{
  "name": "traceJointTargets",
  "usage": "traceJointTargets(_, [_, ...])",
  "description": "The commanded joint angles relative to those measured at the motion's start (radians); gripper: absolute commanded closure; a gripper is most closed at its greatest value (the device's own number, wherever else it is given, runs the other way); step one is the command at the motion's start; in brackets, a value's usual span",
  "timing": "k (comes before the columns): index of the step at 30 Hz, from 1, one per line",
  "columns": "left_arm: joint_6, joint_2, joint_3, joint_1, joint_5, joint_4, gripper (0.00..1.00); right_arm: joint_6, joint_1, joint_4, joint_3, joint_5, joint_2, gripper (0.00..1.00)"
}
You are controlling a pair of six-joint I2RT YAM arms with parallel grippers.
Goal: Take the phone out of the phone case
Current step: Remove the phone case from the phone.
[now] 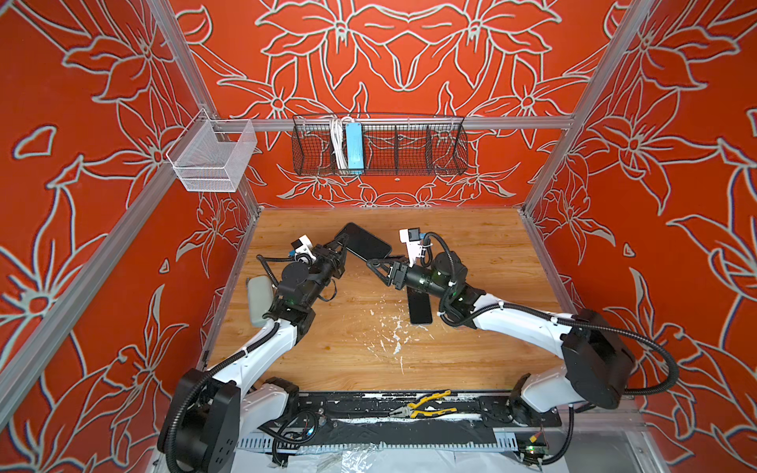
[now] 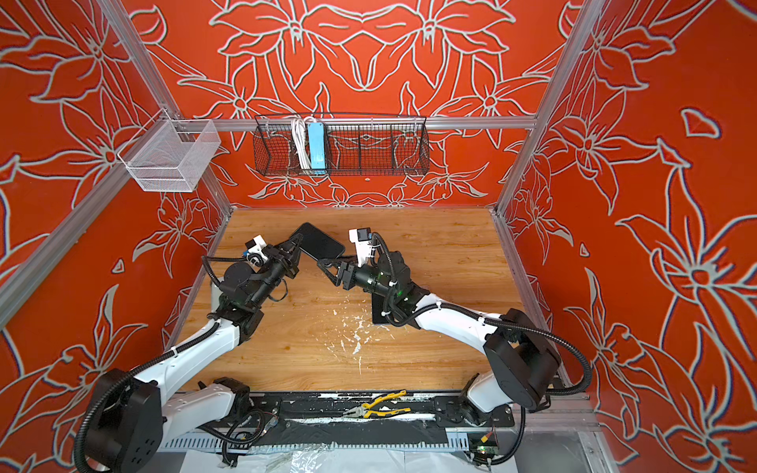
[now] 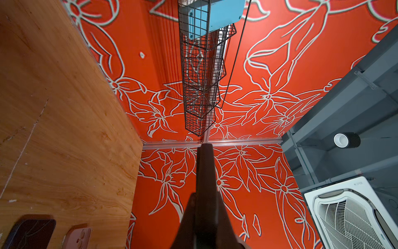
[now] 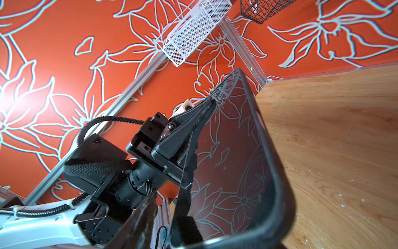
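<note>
Grey slab (image 1: 260, 301) seen at table's (image 1: 471, 245) left edge, beside left arm. Left gripper (image 1: 340, 245) clamped on left edge of dark phone (image 1: 362, 241), raised and tilted above table's back middle. Right gripper (image 1: 377, 267) held with jaws parted, just beside phone's near edge. Black phone (image 1: 420, 309) laid flat, partly covered by right arm. Phone case (image 3: 78, 238) laid flat just beside it. Right part of table open wood up to frame rail. Small mark on arm housing too blurred to be read.

Enclosed by orange-red walls with pale flower outlines (image 1: 409, 61), floored in scuffed light wood board (image 1: 471, 254), framed in aluminium rails (image 1: 512, 122).
</note>
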Motion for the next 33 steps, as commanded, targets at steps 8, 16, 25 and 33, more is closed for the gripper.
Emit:
traceJointTargets(8, [0.038,0.007,0.011,-0.003,0.001,0.099,1.0,0.199,0.002,0.183,0.038,0.003,0.057,0.62])
traceJointTargets(16, [0.153,0.028,0.027,-0.003,0.013,0.12,1.0,0.285,0.001,0.178,0.028,0.039,0.053,0.77])
traceJointTargets(25, [0.2,0.094,0.039,-0.003,0.04,0.179,1.0,0.331,0.001,0.147,0.028,0.056,0.033,0.8])
traceJointTargets(33, [0.19,0.125,0.043,-0.003,0.032,0.195,1.0,0.282,0.009,0.097,0.034,0.047,0.022,0.67])
